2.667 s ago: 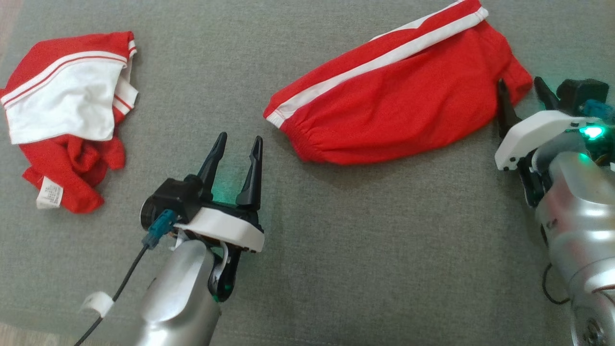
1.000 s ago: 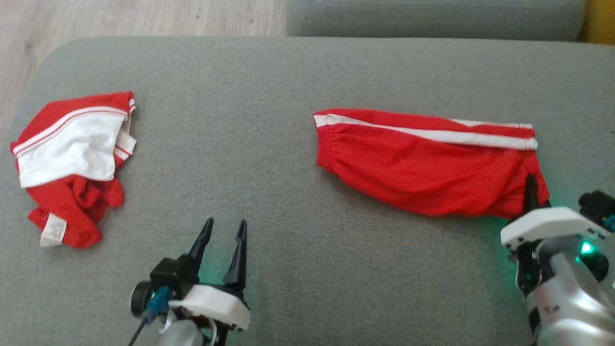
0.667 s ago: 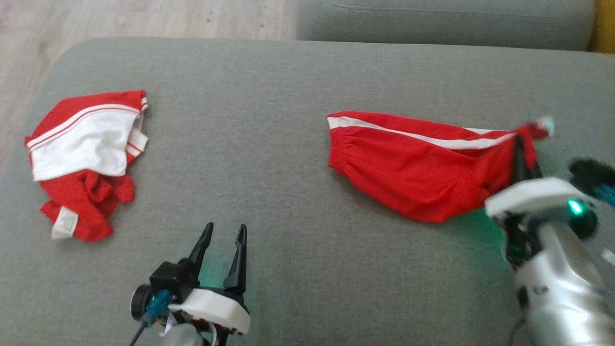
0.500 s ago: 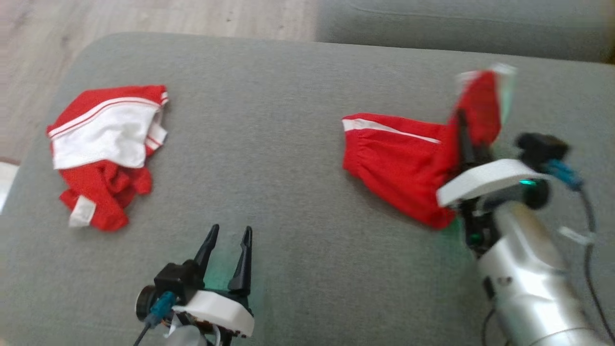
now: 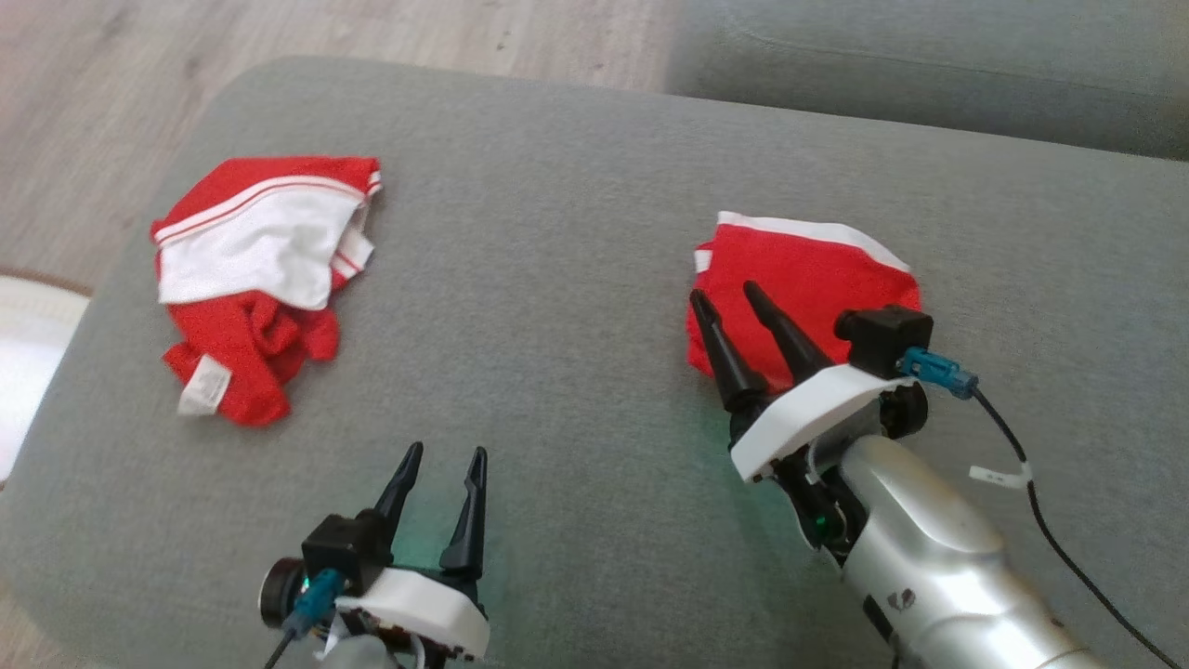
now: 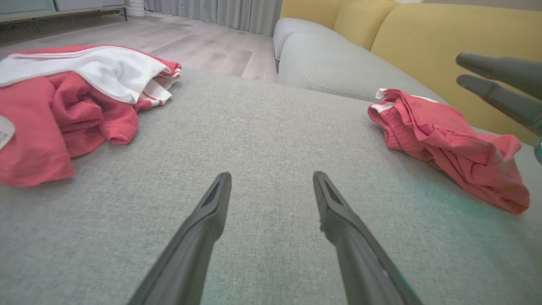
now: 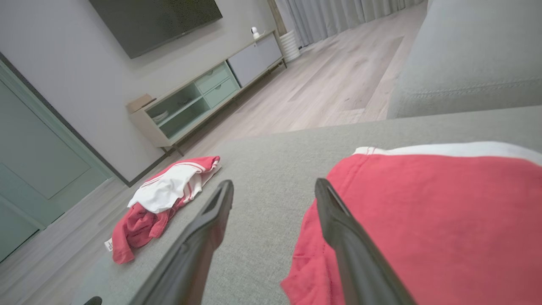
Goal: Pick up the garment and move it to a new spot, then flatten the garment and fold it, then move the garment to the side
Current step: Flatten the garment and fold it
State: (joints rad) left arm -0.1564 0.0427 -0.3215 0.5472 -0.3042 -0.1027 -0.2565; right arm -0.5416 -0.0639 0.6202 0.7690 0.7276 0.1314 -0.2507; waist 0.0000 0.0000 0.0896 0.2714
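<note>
1. The grey sofa seat (image 5: 576, 279) is a broad, coarse-woven cushion with a rounded corner. Another grey cushion (image 5: 929, 84) sits behind it, and yellow back cushions (image 6: 423, 38) stand to one side.
2. Pale wooden floor (image 5: 139, 84) runs past the seat's far left corner.
3. A low cabinet (image 7: 203, 97) stands by the wall. What lies on its open shelves is too small to tell.
4. The garment (image 5: 817, 269), smooth red cloth with a white stripe, lies folded into a compact wedge on the right half of the seat.
5. A second garment (image 5: 255, 269), red and white, lies crumpled at the far left. Bare cushion separates it from the folded one.
6. The right gripper (image 5: 723, 292) hangs over the folded garment's left edge, its fingers spread with nothing between them.
7. The left gripper (image 5: 447, 450) hovers low over bare cushion near the front edge, with its fingers parted too.
8. A white label (image 5: 202, 395) sticks out of the crumpled garment's near end.
</note>
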